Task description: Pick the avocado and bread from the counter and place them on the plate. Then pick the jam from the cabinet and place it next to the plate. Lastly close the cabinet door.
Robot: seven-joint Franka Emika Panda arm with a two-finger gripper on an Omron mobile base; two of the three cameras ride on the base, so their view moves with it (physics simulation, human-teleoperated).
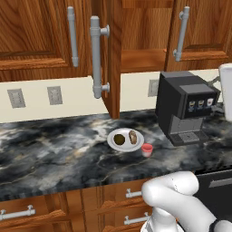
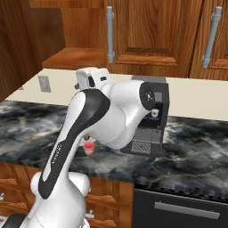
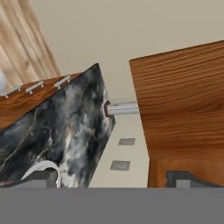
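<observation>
The arm (image 2: 89, 133) is standing nearest to me and is hiding the plate in the right base view; there I am seeing just the jam (image 2: 89, 148) past it. In the hand view the gripper (image 3: 113, 180) is showing at the bottom edge, and the fingers are wide apart. The avocado (image 1: 119, 138) and bread (image 1: 133, 136) are lying on the plate (image 1: 125, 140), the jam just beside it. The cabinet door (image 1: 106, 54) is standing open. I am reading no writing on the coffee machine (image 1: 183, 106).

Black coffee machine (image 1: 186, 106) on the marble counter (image 1: 54, 149), wall outlets (image 1: 55, 95) behind.
</observation>
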